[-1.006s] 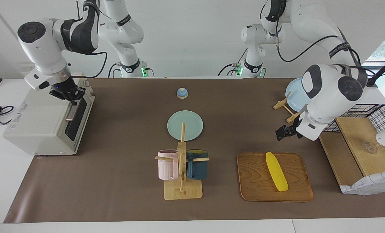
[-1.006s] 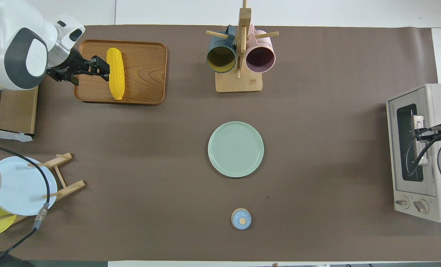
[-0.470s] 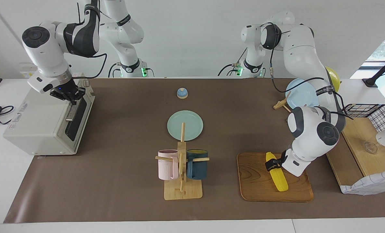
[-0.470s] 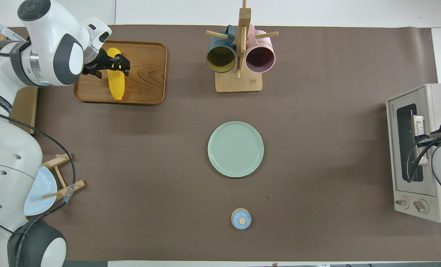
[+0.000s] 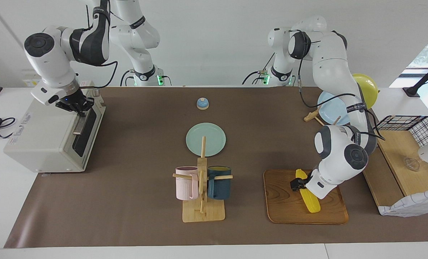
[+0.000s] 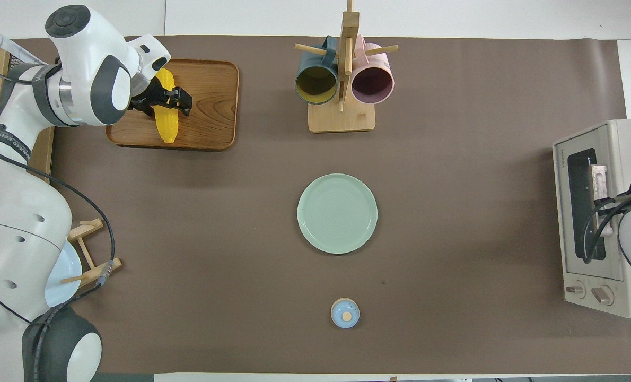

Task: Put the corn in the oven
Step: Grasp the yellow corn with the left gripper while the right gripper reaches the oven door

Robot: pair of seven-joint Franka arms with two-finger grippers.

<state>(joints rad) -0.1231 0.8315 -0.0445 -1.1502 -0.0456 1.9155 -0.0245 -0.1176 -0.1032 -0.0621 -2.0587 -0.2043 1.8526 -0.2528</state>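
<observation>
Corn lies on the wooden tray toward the left arm's end of the table, and we read this as the pick-up step; the left gripper is down at the cob with its jaws spread wide to either side of it, not yet clamped. The right gripper, its fingertips pinched together, sits at the handle at the top of the oven door, which looks closed; we cannot tell whether it grips that handle. Next, we judge, the left jaws must close across the cob and the door must come down; a brown mat covers the white table, with a mug rack, a green plate and white walls around.
</observation>
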